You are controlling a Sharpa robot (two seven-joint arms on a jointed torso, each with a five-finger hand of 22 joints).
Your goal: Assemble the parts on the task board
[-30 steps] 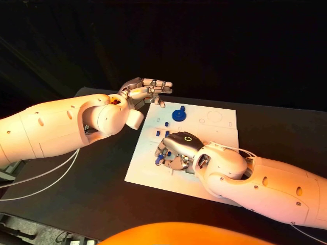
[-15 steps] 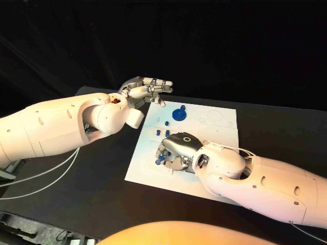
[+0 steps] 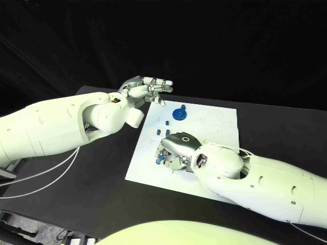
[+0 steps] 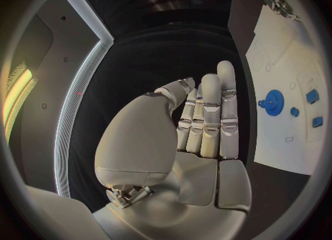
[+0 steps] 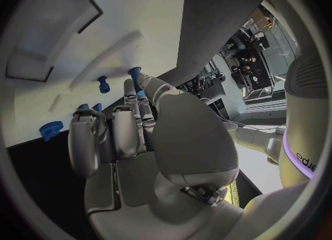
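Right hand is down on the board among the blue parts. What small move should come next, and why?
Probably open the right hand to release the blue peg at its fingertips: the hand rests low over the task board while the left hand waits open off its far corner.

The robot's white body [image 5: 307, 140] reads "arpa" (partly cut off).

On the black table [image 3: 83, 178] lies the white task board [image 3: 208, 130] printed with faint grey outlines, carrying a blue gear [image 3: 180, 113] and small blue pegs [image 3: 162, 132], while both white arms [image 3: 53, 127] end in silver hands: left hand [image 3: 145, 91], right hand [image 3: 177, 150].
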